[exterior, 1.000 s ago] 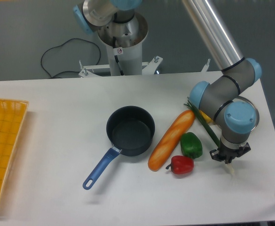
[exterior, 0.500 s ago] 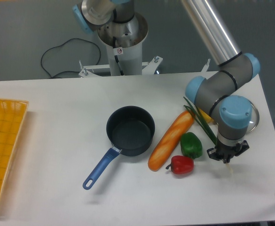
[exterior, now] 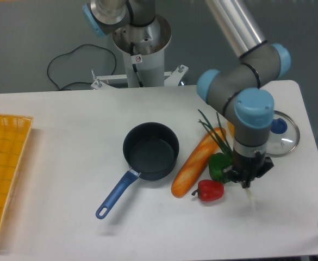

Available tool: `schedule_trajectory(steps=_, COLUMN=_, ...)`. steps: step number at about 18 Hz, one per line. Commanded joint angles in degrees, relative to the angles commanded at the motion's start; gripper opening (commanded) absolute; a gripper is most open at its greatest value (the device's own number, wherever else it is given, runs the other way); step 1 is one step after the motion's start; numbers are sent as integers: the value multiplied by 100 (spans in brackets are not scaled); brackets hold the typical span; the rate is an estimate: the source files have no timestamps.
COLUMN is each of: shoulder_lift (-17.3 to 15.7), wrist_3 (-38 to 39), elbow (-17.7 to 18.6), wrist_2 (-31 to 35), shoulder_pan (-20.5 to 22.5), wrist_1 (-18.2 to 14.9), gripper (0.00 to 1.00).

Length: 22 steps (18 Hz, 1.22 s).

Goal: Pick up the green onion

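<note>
This looks like a robotics lab staged as a mock kitchen. A white table [exterior: 66, 119] stands against a plain grey floor, and behind its far edge rises the robot's pedestal [exterior: 142, 51], bolted down on a metal base plate, with a black cable [exterior: 72, 68] looping on the floor to the pedestal's left. On the table, in front of the pedestal, sits a dark saucepan [exterior: 150, 150] with a blue handle; to its right lie a bread loaf [exterior: 194, 163], a green bell pepper [exterior: 218, 166] and a red pepper [exterior: 209, 190], all glossy like toys. A glass lid [exterior: 284, 136] lies further right, and a yellow basket [exterior: 4, 168] sits at the table's left edge.
</note>
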<state>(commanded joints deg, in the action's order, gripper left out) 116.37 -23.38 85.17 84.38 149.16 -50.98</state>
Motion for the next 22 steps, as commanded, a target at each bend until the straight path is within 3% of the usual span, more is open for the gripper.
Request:
schedule_trajectory(steps=11, shoulder_lift=-308, wrist_3=-1070, elbow=44, wrist_2=-9, shoulder_pan=-704, wrist_1=-105, gripper=8)
schedule_trajectory(steps=16, shoulder_lift=-483, wrist_3=-2038, elbow=79, wrist_2=9, shoulder_pan=-713, wrist_1=-605, gripper=8)
schedule_trajectory(steps=22, shoulder_lift=-536, wrist_3=-2223, elbow=105, wrist_2=17, shoulder_pan=-722, wrist_1=-808, gripper=8)
